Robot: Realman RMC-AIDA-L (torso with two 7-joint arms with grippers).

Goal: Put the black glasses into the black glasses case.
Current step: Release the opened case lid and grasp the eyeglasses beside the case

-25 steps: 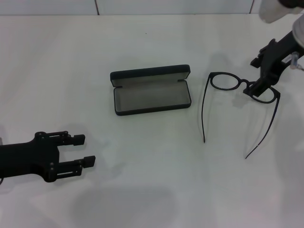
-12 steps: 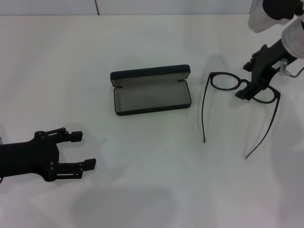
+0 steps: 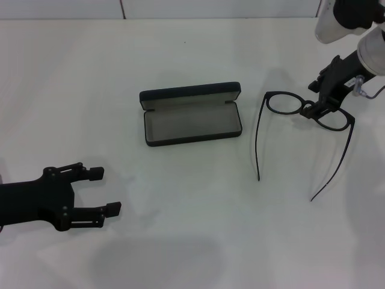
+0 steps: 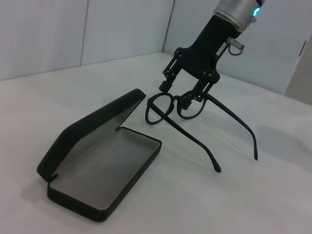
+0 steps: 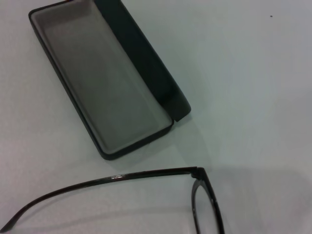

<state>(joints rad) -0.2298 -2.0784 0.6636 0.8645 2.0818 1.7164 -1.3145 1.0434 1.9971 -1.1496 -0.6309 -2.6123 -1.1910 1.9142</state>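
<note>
The white surface [image 3: 198,229] lies bare between the black glasses case [image 3: 191,114], open at its middle with the lid raised at the far side, and the black glasses [image 3: 283,103] well to its right, temple arms unfolded toward the robot. The right gripper [image 3: 313,110] slants down from the far right corner, still open around the bridge between the two lenses. The left gripper [image 3: 102,190] rests low at the near left, spread apart and holding nothing.

Black two-pronged left gripper [image 3: 102,191]; white-and-silver right forearm [image 3: 355,24].
</note>
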